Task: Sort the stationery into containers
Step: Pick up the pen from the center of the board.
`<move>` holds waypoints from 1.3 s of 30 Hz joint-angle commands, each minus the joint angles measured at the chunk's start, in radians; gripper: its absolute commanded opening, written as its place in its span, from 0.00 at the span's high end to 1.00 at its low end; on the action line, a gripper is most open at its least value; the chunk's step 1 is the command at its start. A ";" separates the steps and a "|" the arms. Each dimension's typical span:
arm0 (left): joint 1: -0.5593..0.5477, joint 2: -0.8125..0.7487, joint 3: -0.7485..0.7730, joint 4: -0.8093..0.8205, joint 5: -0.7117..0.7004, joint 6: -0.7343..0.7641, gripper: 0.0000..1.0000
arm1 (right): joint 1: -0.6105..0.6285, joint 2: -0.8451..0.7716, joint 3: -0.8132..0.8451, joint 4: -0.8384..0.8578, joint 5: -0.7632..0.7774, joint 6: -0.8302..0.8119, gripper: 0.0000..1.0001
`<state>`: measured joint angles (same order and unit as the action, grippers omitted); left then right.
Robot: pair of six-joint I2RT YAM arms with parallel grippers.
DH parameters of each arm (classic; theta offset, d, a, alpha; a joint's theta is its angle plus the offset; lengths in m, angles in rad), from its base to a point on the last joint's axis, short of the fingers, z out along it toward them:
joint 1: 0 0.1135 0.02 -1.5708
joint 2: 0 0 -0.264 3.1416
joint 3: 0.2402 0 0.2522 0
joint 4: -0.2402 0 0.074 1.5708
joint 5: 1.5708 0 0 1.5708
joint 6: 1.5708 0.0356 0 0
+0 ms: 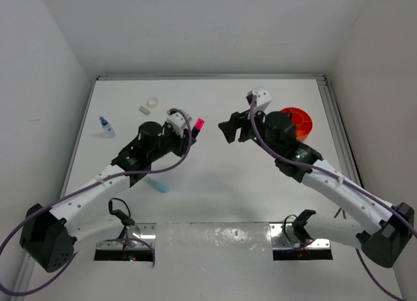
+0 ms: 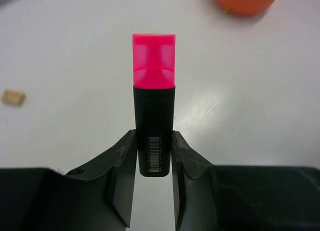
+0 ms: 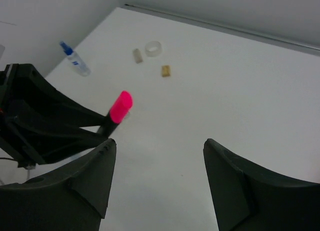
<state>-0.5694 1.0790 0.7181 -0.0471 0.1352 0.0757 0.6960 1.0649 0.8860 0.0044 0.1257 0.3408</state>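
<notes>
A black marker is topped by a bright pink cap, and a white barcode is printed on its barrel. The tub is coloured orange, the table white. A blue cap is borne by the clear bottle; a highlighter is seen in light blue, a block in beige.

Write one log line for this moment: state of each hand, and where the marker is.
left hand: shut on marker | right hand: open, empty, facing marker | tub: at right, marker not yet in it
</notes>
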 commanded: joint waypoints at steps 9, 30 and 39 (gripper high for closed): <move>-0.089 -0.073 -0.003 0.197 0.081 0.045 1.00 | 0.125 0.136 0.110 0.118 -0.037 0.093 0.31; -0.112 -0.082 -0.016 0.216 0.026 0.029 1.00 | 0.129 0.256 0.133 0.195 -0.031 0.136 0.82; -0.112 -0.087 -0.025 0.222 0.060 0.024 0.70 | 0.097 0.216 0.102 0.180 -0.017 0.121 1.00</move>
<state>-0.6689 1.0142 0.6930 0.1116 0.1608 0.1013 0.8146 1.3148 0.9798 0.1753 0.0944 0.4820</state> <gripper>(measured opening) 0.278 0.139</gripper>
